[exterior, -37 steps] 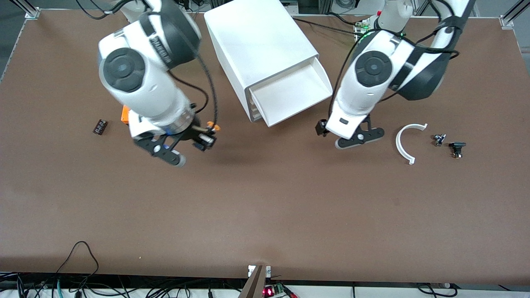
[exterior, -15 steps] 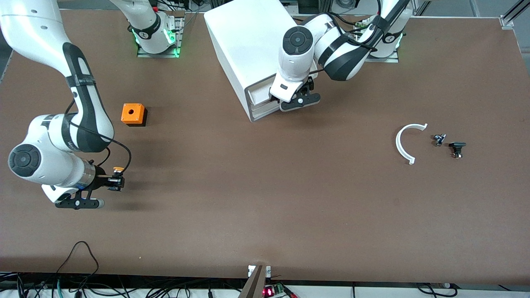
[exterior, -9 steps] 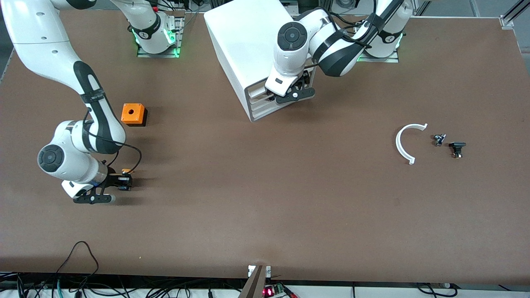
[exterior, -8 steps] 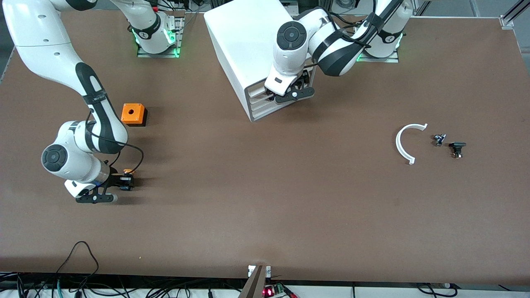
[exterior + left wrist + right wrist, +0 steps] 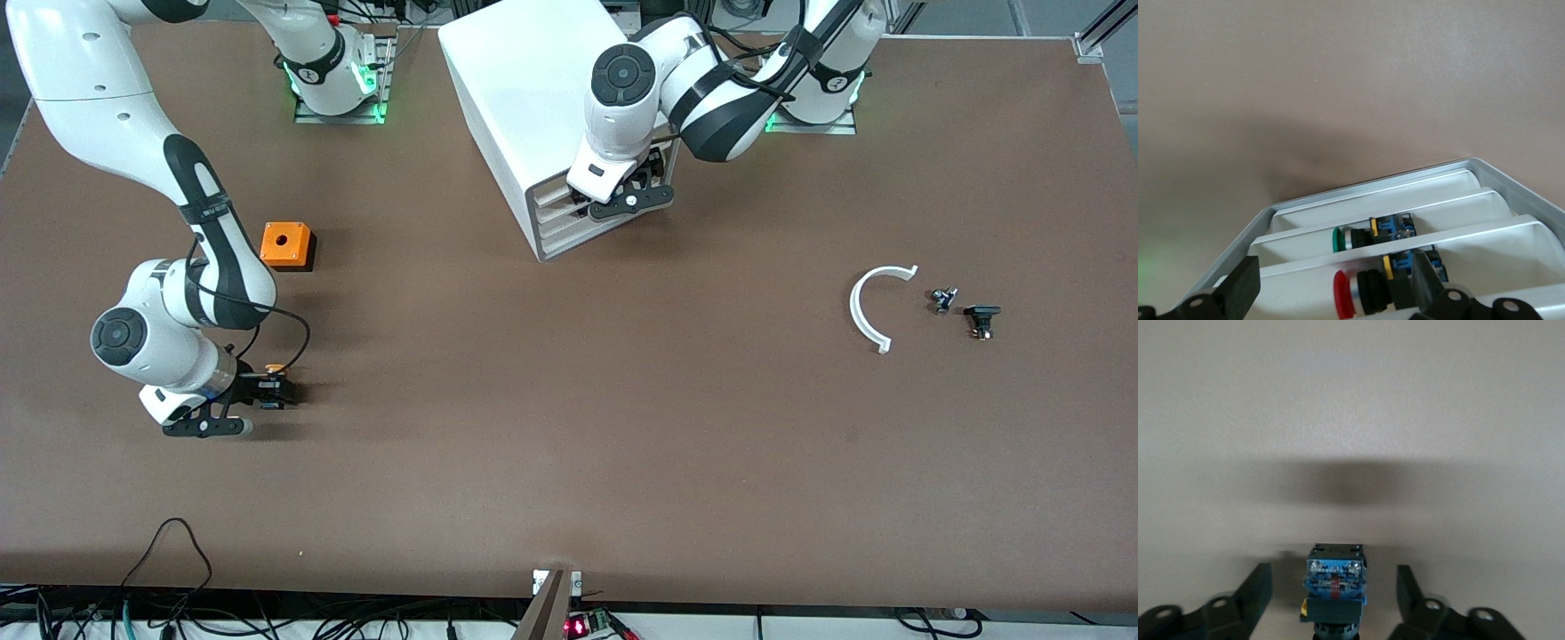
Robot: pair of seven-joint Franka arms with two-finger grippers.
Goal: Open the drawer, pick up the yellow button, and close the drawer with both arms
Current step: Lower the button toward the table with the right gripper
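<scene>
The drawer (image 5: pixel 553 193), highest in the white cabinet (image 5: pixel 533 80), is pushed in flush with the three lower ones. My left gripper (image 5: pixel 622 194) is open at the cabinet's front; in the left wrist view (image 5: pixel 1333 280) its fingers straddle the drawer fronts. The button (image 5: pixel 276 368), orange-yellow cap on a black body, lies on the table toward the right arm's end, nearer the camera than the orange cube. My right gripper (image 5: pixel 267 393) is low around it and open. In the right wrist view the button (image 5: pixel 1335 587) lies between the spread fingers (image 5: pixel 1261 587), touching neither.
An orange cube with a round hole (image 5: pixel 286 244) sits near the right arm. A white curved piece (image 5: pixel 867 311) and two small dark parts (image 5: pixel 942 300) (image 5: pixel 981 318) lie toward the left arm's end. Green (image 5: pixel 1338 239) and red (image 5: pixel 1341 301) buttons show between the drawer fronts.
The left gripper has pushed the open drawer shut. The right arm has carried the button away from the cabinet and down to the table. Almost nothing has moved in the last half second.
</scene>
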